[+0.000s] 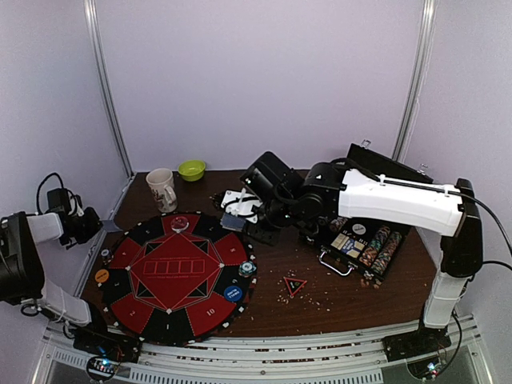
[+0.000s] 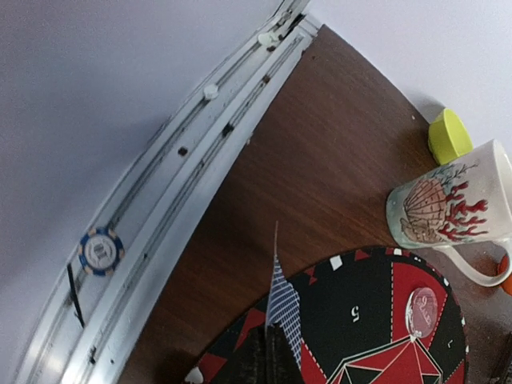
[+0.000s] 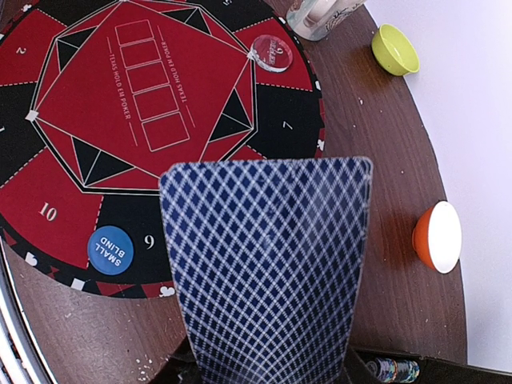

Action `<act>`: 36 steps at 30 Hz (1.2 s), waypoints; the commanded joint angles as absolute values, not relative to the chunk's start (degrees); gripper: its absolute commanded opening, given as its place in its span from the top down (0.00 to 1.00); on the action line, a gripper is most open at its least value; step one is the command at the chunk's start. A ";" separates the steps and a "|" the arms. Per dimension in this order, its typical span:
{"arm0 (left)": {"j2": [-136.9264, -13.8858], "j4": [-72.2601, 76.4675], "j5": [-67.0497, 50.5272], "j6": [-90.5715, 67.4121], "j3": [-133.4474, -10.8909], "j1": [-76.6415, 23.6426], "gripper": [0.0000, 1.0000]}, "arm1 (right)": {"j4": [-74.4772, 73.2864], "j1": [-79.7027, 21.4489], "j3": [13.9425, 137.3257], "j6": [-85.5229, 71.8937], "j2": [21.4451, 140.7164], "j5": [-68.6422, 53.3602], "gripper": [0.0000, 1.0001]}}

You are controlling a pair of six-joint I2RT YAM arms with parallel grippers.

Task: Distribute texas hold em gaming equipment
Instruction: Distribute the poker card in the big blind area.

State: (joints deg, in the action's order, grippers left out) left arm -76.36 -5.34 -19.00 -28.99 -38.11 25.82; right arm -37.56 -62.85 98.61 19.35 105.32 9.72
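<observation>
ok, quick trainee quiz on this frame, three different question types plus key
1. Fill in: the green bowl stands beside the ___.
2. True or false: the small blind button lies on the mat.
3. The right gripper holds: A) bowl B) card C) button

Key: 1. mug; 2. true; 3. B
</observation>
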 commanded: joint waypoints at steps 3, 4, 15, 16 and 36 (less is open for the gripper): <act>-84.71 -14.54 -24.38 -8.67 -53.30 26.19 1.00 | -37.11 -62.21 98.57 19.60 103.25 8.53 0.61; -85.89 -16.06 -25.94 -7.12 -54.21 26.17 1.00 | -37.17 -62.06 98.65 19.64 103.10 8.65 0.60; -87.54 -23.32 -30.16 2.40 -55.19 26.17 1.00 | -38.08 -60.27 100.53 19.08 102.21 6.56 0.61; -88.33 -23.20 -30.41 2.27 -55.10 26.11 1.00 | -37.98 -60.15 100.28 19.12 102.10 6.40 0.61; -100.67 -21.75 -25.04 -1.14 -58.09 28.04 1.00 | -38.49 -60.12 100.76 19.22 102.32 6.39 0.61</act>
State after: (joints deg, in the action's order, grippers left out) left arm -99.55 -22.00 -28.51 -1.10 -56.07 27.49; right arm -38.02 -60.36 99.24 19.29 104.25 6.74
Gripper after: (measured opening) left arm 0.005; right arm 0.395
